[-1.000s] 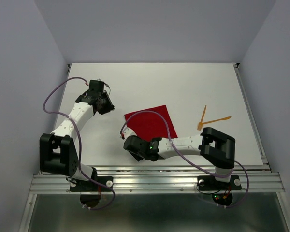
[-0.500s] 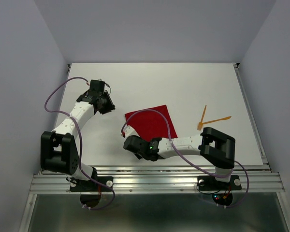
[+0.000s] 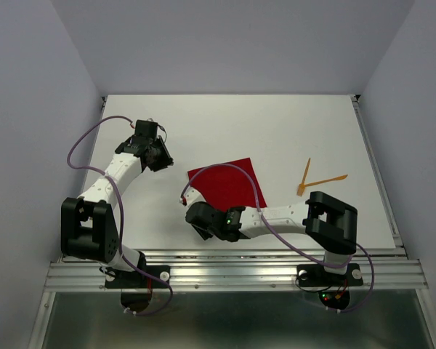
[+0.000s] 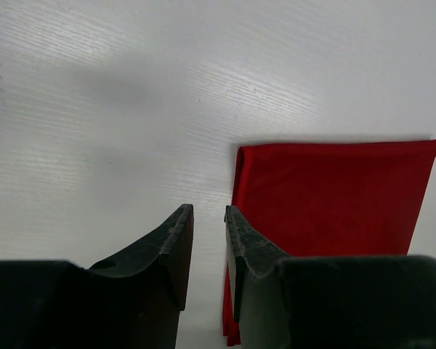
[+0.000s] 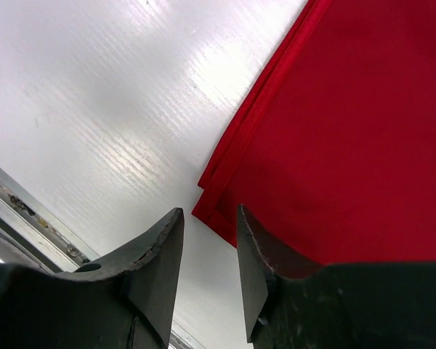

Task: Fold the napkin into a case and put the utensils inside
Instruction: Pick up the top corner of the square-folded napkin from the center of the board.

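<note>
The red napkin (image 3: pixel 229 182) lies flat in the middle of the table, folded, with layered edges (image 5: pixel 240 138) showing in the right wrist view. My left gripper (image 3: pixel 163 160) hovers just left of the napkin's far-left corner; its jaws (image 4: pixel 207 212) are open with a narrow empty gap, and the napkin (image 4: pixel 334 193) lies ahead to the right. My right gripper (image 3: pixel 195 220) is at the napkin's near-left corner (image 5: pixel 207 211), open, with nothing between its fingers. Two orange utensils lie to the napkin's right: a stick (image 3: pixel 305 173) and a fork-ended piece (image 3: pixel 327 179).
The metal rail (image 3: pixel 232 275) runs along the table's near edge, close behind the right gripper, and shows in the right wrist view's lower left (image 5: pixel 29 211). Purple cables (image 3: pixel 240 182) loop over both arms, one crossing above the napkin. Grey walls enclose the table.
The right arm has shifted slightly, its elbow a little to the right and nearer. The left arm has barely moved. Napkin and utensils lie as before.
</note>
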You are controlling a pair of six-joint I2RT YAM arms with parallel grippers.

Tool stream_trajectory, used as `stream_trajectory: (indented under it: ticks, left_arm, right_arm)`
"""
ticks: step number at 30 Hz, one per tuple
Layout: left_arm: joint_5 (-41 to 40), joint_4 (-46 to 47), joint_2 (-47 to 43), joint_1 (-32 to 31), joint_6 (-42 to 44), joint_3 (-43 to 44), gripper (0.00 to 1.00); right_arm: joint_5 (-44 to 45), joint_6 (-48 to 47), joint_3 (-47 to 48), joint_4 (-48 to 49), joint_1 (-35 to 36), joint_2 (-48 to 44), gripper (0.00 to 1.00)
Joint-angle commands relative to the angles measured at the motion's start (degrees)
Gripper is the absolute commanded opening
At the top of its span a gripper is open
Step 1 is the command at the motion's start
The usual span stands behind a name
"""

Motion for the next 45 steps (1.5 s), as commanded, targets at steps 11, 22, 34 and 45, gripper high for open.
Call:
stream_trajectory:
  ticks: [11,22,34,45]
  left_arm:
    - [0.69,0.94,1.05,0.22,1.33,0.03,0.36]
    - [1.30,1.47,1.13,0.22,1.59,-1.02,0.36]
    - [2.18,1.82,1.05,0.22,1.68,-0.94,0.35]
    - [2.97,2.09,1.31,0.22,1.24,-1.11,0.35]
  right_arm:
    - [0.57,1.28,1.26,1.73,0.49,4.15,0.28]
    - [2.24,1.63,-0.32,3.04,0.49,-0.24,0.01]
    - [5.49,1.10,-2.52,6.29,-0.21,-6.48,0.01]
    - [-1.09,-0.39,-4.63,13.05,-10.57,-8.33,0.01]
